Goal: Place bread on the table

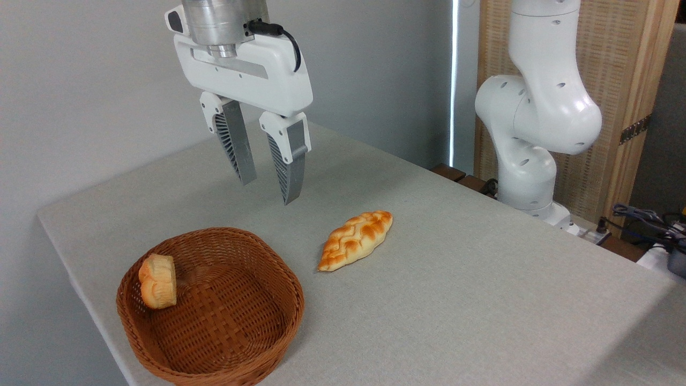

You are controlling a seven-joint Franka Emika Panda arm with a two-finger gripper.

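Observation:
The braided golden loaf of bread (356, 239) lies flat on the grey-beige table (461, 279), just right of the wicker basket (268, 343). My gripper (268, 192) hangs in the air above and to the left of the loaf, well clear of it. Its two ribbed fingers (289, 166) point down and stand apart, with nothing between them.
A small round ridged bun (158, 280) leans against the basket's inner left wall. The arm's white base (528, 161) stands at the table's far right edge. Cables and gear (651, 222) lie off the table at the right.

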